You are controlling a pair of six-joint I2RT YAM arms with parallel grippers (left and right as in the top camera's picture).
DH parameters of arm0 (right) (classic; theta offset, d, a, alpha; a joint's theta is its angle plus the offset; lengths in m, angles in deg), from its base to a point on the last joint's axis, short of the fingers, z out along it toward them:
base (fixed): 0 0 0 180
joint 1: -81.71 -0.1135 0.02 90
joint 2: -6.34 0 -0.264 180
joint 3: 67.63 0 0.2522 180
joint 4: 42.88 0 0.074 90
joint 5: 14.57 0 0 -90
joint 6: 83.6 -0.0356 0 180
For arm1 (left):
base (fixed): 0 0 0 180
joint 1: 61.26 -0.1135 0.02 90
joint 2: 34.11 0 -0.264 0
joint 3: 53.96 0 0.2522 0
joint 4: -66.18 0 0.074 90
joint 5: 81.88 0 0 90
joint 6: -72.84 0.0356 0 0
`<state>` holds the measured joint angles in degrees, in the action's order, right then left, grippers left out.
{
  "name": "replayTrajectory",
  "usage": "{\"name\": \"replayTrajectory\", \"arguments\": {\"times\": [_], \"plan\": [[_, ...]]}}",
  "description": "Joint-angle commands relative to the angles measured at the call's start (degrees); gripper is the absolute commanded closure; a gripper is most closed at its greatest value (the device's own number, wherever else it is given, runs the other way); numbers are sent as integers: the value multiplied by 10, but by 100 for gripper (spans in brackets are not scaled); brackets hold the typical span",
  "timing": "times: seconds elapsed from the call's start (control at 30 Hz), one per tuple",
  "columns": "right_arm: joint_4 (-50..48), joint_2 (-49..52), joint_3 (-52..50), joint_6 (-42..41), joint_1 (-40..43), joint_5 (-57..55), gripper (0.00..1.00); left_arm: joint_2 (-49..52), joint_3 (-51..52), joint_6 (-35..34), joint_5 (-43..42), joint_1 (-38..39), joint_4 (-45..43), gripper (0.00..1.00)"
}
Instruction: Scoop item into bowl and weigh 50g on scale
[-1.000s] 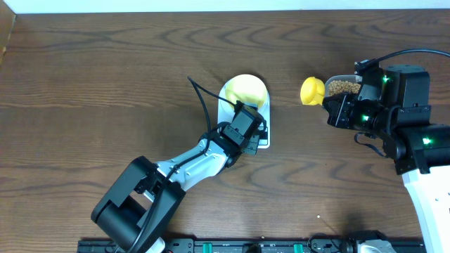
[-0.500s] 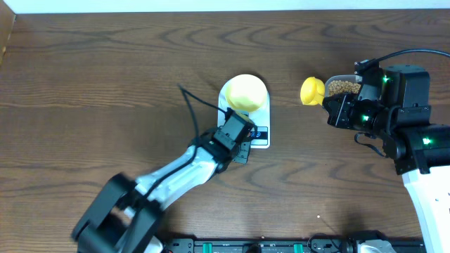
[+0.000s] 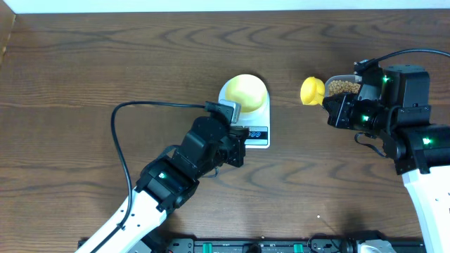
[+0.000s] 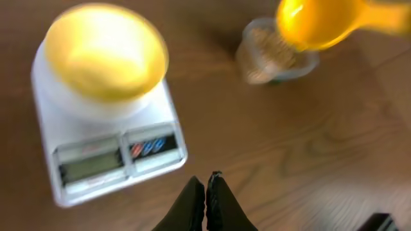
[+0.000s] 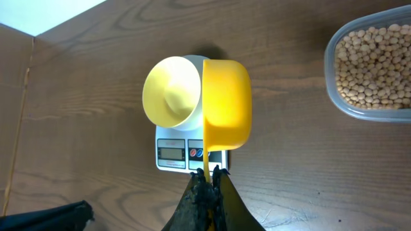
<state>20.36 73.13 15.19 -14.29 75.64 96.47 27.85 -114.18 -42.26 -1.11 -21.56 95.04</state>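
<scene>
The pale yellow-green bowl [image 3: 245, 92] stands on the white scale [image 3: 257, 137] at mid-table and looks empty [image 5: 172, 90]. The item, tan beans [image 3: 344, 86], fills a clear tub [image 5: 335, 96] to the right. My right gripper [image 5: 209, 172] is shut on the thin handle of a yellow scoop [image 5: 226, 112]. That scoop [image 3: 312, 91] hangs between the scale and the tub, and no beans show in it. My left gripper [image 4: 207, 181] is shut on nothing. It hovers high over the scale's display panel [image 4: 90, 163].
The left arm's black cable [image 3: 140, 105] loops over the table left of the scale. A white strip runs along the far table edge [image 3: 211, 5]. A black rail [image 3: 267, 246] lies along the near edge.
The left arm has risen from the scale's buttons, its gripper staying shut. The right arm and scoop have not moved.
</scene>
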Motion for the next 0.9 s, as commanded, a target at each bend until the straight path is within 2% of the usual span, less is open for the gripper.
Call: {"name": "replayTrajectory", "arguments": {"times": [0.0,0.17,0.3,0.4,0.5,0.6,0.73,0.87], "plan": [[-2,-5,14,11,4,3,99,53,-2,-3,22,-1,39,93],[-4,-5,14,11,4,3,99,149,-3,3,22,0,41,93],[-4,-5,14,15,4,3,99,201,-39,43,6,0,69,93],[-4,-5,14,15,4,3,99,220,-113,66,10,0,150,93],[-6,-5,14,15,4,3,99,246,-214,105,15,-2,268,93],[-6,-5,14,15,4,3,99,276,-276,105,20,-1,348,93],[-4,-5,14,15,4,3,99,295,-262,105,20,3,334,93],[4,-5,14,15,4,3,99,301,-195,104,24,7,259,93]]}}
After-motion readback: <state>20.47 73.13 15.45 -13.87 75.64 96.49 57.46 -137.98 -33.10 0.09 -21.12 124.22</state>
